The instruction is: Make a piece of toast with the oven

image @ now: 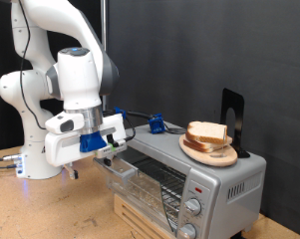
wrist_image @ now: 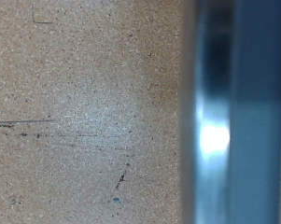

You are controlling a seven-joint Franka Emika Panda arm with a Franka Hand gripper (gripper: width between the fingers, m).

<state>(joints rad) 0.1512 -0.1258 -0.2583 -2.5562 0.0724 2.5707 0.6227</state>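
The silver oven (image: pixel 214 184) stands at the exterior view's right, knobs (image: pixel 193 207) down its front. Its glass door (image: pixel 130 177) looks swung partly open, and the wire rack (image: pixel 161 179) shows inside. Two slices of bread lie on a round wooden plate (image: pixel 213 154) on top of the oven. My gripper (image: pixel 117 151) is low at the door's upper edge, on the oven's left; its fingers are hard to make out. The wrist view shows only a blurred metal bar (wrist_image: pixel 219 121) close to the camera, over the speckled table, with no fingers in view.
The oven sits on a wooden box (image: pixel 140 214) on a chipboard table (image: pixel 40 209). A black stand (image: pixel 232 112) rises behind the plate. A blue clip with cables (image: pixel 156 124) lies on the back of the oven's top. A dark curtain closes the back.
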